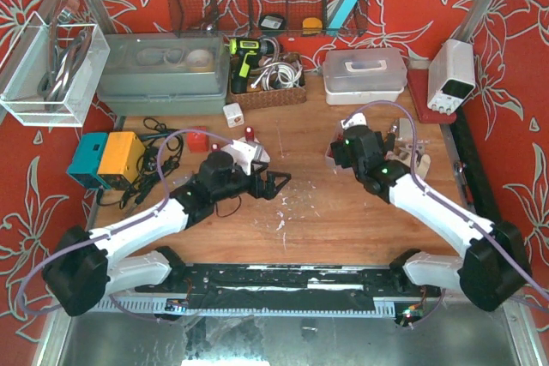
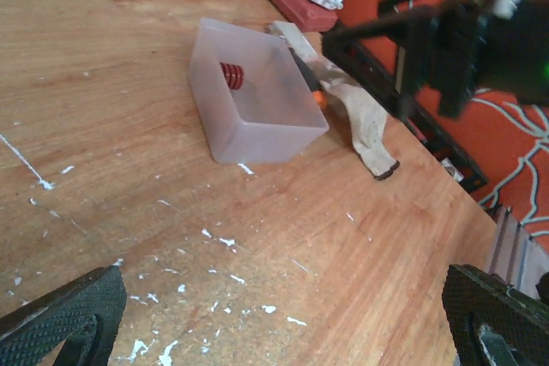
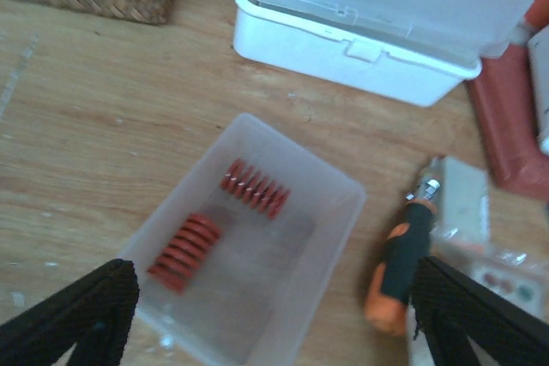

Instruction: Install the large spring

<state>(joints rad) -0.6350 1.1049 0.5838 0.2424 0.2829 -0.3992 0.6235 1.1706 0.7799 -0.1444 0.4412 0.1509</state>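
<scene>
Large spring (image 3: 183,252) in tray (image 3: 336,212), right tool (image 3: 276,321) spread

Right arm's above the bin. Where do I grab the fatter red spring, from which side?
Take the fatter spring mid-length, across its coils, straight down from above. It lies on its side on the bin floor; the walls block any sideways approach, and the thinner spring lies apart.

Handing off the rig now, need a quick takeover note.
Left gripper: open, empty, over the table.
Right gripper: open, empty, above the clear bin.
Bin holds two red springs lying apart: a fatter spring and a thinner spring.
Screwdriver lies beside the bin.
Done: nothing picked up.
Left: grab the fatter spring, probably the large one, and install it; I can't tell where it mounts.
</scene>
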